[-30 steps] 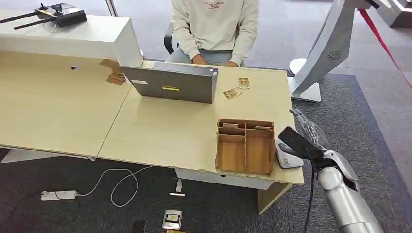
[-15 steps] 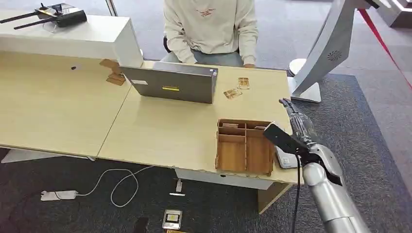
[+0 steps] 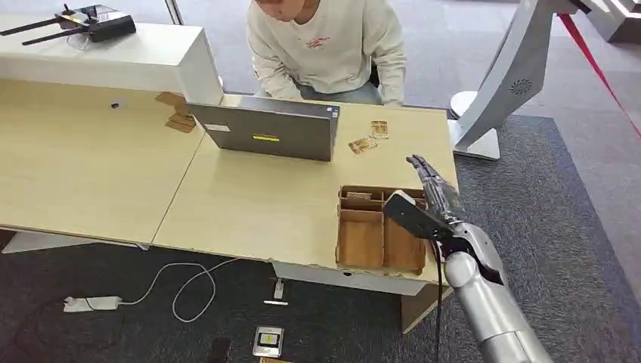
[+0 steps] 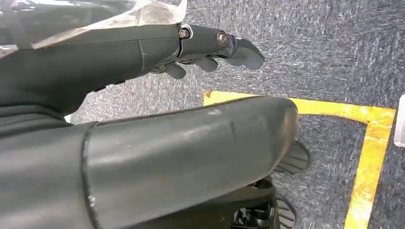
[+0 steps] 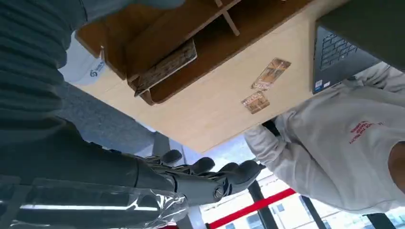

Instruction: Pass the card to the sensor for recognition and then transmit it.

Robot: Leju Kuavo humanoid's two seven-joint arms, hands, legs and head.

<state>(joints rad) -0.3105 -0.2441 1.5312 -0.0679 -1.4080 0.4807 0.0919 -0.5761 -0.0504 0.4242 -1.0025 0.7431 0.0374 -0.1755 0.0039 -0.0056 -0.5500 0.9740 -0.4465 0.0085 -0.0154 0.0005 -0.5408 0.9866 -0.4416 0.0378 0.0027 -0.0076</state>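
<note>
The wooden organizer tray [image 3: 380, 227] sat at the near right corner of the desk [image 3: 249, 204], and everything else is best placed from it. The right hand [image 3: 429, 189] hovered above the tray's right-hand compartments, fingers extended and spread, holding nothing; probably it was lining up to reach into a slot. In the right wrist view a card [image 5: 165, 67] stood on edge in one of the tray's back slots, upright so that fingers could pinch its top edge (a sensible way to store cards for a robot). Just beside the tray's right wall lay a small white device [image 5: 86, 67], partly hidden by the arm in the head view; it looked like the sensor, set close so a lifted card would need little travel. Beyond the tray's far side lay 2 loose cards [image 3: 370, 137] flat on the desk, near a person in a pale sweatshirt [image 3: 326, 47] seated behind a laptop [image 3: 266, 130]. The left hand [image 4: 215, 45] hung over carpet with yellow floor tape [image 4: 370, 143], fingers extended and gripping nothing.
</note>
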